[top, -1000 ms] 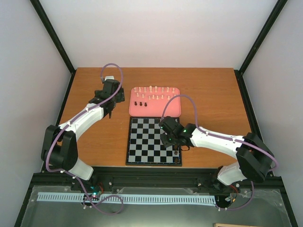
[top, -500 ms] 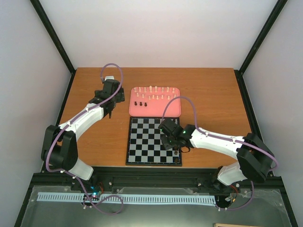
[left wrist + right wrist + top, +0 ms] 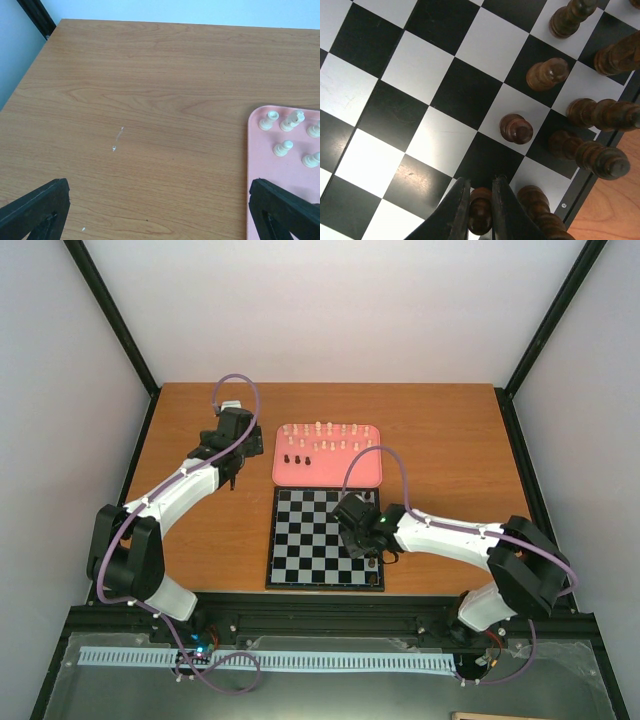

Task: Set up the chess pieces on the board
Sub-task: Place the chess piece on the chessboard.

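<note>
Top view: an orange-brown wooden worktop carries a flat black-and-white checked chessboard close to the arm bases. A pink rounded-corner tray sits just beyond the board's far edge. Small cream chess pieces stand in rows on the tray, and a few dark brown chess pieces stand near its left side. The left gripper hangs over bare worktop just left of the tray. The right gripper is low over the board's near right corner; its state is too small to read here. Left wrist view: the left gripper is spread wide with nothing between its black fingers. Below it is wood grain, with the tray's left far corner at the right. Five cream pieces stand upright there, and the right finger overlaps the tray edge. Right wrist view: the right gripper is clamped on one dark brown pawn-like piece, pinched between both fingers over a square one row in from the board's border. Whether its base touches the board cannot be told. More dark brown pieces already stand on the board. Two round-headed ones stand on squares one row in, and taller turned ones line the edge row. Another tall one stands just beside the held piece. A strip of worktop shows past the dark border.
</note>
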Action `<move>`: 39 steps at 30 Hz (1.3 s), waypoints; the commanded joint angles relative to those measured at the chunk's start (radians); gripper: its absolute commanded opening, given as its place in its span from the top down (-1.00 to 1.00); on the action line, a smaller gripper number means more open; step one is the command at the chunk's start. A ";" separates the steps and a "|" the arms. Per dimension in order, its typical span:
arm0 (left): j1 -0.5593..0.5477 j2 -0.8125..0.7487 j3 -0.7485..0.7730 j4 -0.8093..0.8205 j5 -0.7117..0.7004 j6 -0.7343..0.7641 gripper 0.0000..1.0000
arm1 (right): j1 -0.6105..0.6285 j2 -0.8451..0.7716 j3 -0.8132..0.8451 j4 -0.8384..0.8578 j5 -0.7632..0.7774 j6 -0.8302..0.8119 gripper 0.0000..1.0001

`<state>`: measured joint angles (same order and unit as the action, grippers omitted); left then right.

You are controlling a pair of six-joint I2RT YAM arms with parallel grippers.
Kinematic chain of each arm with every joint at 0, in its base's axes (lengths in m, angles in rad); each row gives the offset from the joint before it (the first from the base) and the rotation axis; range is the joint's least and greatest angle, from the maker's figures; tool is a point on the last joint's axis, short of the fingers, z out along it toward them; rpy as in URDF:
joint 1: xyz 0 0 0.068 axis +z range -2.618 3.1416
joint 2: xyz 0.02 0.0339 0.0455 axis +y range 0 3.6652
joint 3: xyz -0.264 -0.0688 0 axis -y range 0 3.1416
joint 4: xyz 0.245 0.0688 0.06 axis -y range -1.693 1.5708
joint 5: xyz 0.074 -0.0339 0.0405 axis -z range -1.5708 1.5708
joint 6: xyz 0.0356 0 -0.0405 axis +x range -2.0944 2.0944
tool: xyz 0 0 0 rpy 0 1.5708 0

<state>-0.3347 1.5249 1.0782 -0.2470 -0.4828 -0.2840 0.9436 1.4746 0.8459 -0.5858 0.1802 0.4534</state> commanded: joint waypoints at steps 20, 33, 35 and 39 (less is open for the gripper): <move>0.002 -0.016 0.031 0.012 -0.004 0.010 -1.00 | 0.011 0.061 0.049 0.031 0.067 0.002 0.76; 0.002 -0.013 0.031 0.012 -0.003 0.010 -0.99 | 0.011 0.076 0.045 0.026 0.061 0.003 0.71; 0.002 -0.013 0.031 0.012 -0.002 0.009 -0.99 | 0.011 0.077 0.042 0.029 0.057 0.002 0.68; 0.002 -0.013 0.030 0.011 -0.003 0.008 -0.99 | 0.011 0.086 0.042 0.031 0.049 0.001 0.65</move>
<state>-0.3347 1.5249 1.0782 -0.2470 -0.4828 -0.2840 0.9440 1.5471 0.8803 -0.5640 0.2218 0.4522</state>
